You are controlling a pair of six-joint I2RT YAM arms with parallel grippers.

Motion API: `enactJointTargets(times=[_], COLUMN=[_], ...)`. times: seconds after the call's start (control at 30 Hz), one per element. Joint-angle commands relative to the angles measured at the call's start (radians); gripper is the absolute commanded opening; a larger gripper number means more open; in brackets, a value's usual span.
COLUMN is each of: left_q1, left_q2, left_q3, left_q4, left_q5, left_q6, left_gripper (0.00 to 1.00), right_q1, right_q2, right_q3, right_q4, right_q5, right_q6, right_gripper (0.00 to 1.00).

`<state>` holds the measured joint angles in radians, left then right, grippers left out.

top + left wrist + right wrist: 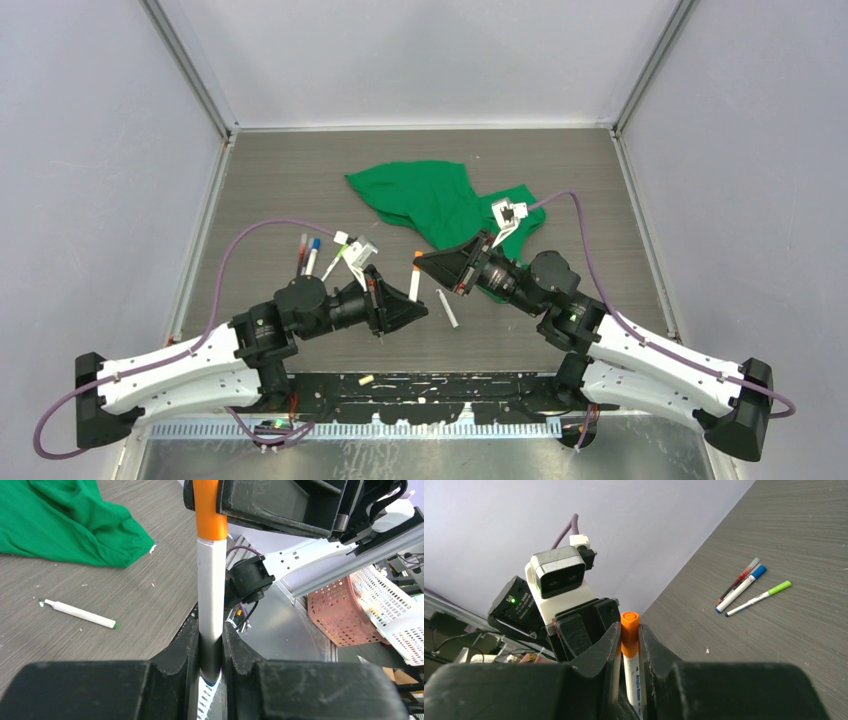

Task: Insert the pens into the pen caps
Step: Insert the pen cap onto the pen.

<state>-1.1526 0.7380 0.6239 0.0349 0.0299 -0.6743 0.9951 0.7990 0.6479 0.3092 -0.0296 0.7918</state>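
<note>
Well, the thin white plastic pen [210,580] hangs in the air over the grey wood-look table [280,180], between the two arms. The left claw [211,632] is pinched narrow on the pen's smooth round barrel, and the right claw [629,630] is pinched narrow on the short orange plastic cap [629,622] at the pen's other end. The cap looks to be on the tip already, but I cannot tell if it is pushed all the way. I think the pen is light and stiff, yet round and shiny, so it could slip or spin between the black fingers [182,652]. Holding the barrel near its middle and the cap by its sides, both in one straight line, seems best. The cap is tiny and hard and could pop out if squeezed crooked. Another white pen with a green tip [77,613] lies on the table, near the soft, crumpled green cloth [75,525]. Four more pens [744,587], with red, blue and green ends, lie side by side further off.
</note>
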Motion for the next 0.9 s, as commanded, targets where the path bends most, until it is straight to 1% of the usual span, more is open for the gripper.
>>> enactJointTargets(times=[0.0, 0.17, 0.33, 0.43, 0.7, 0.87], left_q1=[-0.003, -0.003, -0.003, -0.002, -0.003, -0.002], left_q2=[-0.018, -0.022, -0.019, -0.016, 0.002, 0.014], left_q3=[0.041, 0.054, 0.065, 0.065, 0.068, 0.076], left_q4=[0.031, 0.021, 0.018, 0.026, 0.058, 0.053], left_q5=[-0.029, -0.039, -0.054, -0.055, -0.036, -0.040], left_q6=[0.054, 0.087, 0.086, 0.088, 0.086, 0.088], left_gripper=[0.00, 0.00, 0.00, 0.00, 0.00, 0.00], right_q1=[0.005, -0.002, -0.002, -0.001, -0.002, 0.003], right_q2=[0.007, 0.035, 0.047, 0.049, 0.034, 0.049], right_q3=[0.066, 0.104, 0.116, 0.105, 0.055, 0.062], right_q4=[-0.062, -0.163, -0.248, -0.244, -0.198, -0.227], right_q5=[-0.106, -0.168, -0.158, -0.166, -0.127, -0.114], right_q6=[-0.017, -0.012, -0.039, -0.049, -0.072, -0.088], right_gripper=[0.01, 0.01, 0.01, 0.01, 0.01, 0.01])
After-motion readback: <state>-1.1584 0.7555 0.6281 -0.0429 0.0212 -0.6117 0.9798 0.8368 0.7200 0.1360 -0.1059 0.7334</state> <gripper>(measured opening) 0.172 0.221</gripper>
